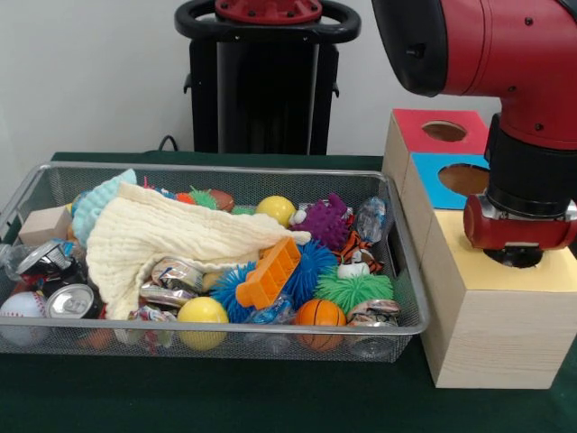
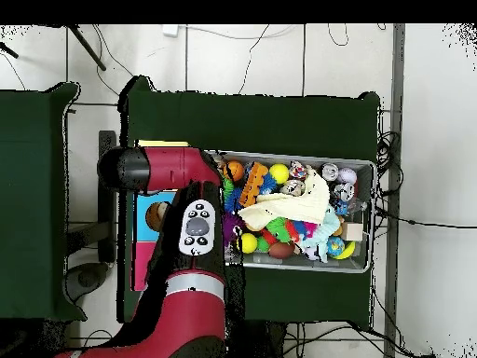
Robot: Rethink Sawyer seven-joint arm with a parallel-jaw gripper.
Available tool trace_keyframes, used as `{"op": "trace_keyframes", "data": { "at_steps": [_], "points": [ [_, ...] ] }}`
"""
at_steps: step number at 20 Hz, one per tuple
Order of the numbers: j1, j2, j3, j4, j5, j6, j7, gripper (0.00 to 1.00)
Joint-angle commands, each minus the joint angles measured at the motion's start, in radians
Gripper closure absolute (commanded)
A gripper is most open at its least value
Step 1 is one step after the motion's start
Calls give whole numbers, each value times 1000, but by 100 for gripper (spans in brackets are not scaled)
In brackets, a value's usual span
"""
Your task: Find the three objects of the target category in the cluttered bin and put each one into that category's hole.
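Note:
The wire mesh bin (image 1: 225, 170) stands on the green table, full of clutter; it also shows in the overhead view (image 2: 365, 168). A large cream cloth (image 1: 167, 236) lies over its left half. I cannot pick out any patchy knotted cloth bundle among the clutter. The yellow-topped wooden box (image 1: 491, 316) stands right of the bin. My gripper (image 1: 516, 257) hangs straight over the box's round hole and covers most of it. In the overhead view my arm (image 2: 191, 233) hides the gripper and most of the box.
The blue-topped box (image 1: 442, 185) and red-topped box (image 1: 419, 126) stand behind the yellow one. The bin holds spiky balls (image 1: 353, 290), cans (image 1: 72, 300), a small basketball (image 1: 319, 313), yellow balls (image 1: 202, 311), an orange plastic block (image 1: 269, 272) and a wooden block (image 1: 43, 225).

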Motion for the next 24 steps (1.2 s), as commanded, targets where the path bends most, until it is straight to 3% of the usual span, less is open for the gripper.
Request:
{"op": "trace_keyframes", "data": {
  "at_steps": [1,13,24],
  "points": [
    [-19,48,12,23,11,-7,205,0],
    [-23,49,14,13,28,18,202,0],
    [-31,-14,11,13,38,76,189,0]
  ]
}}
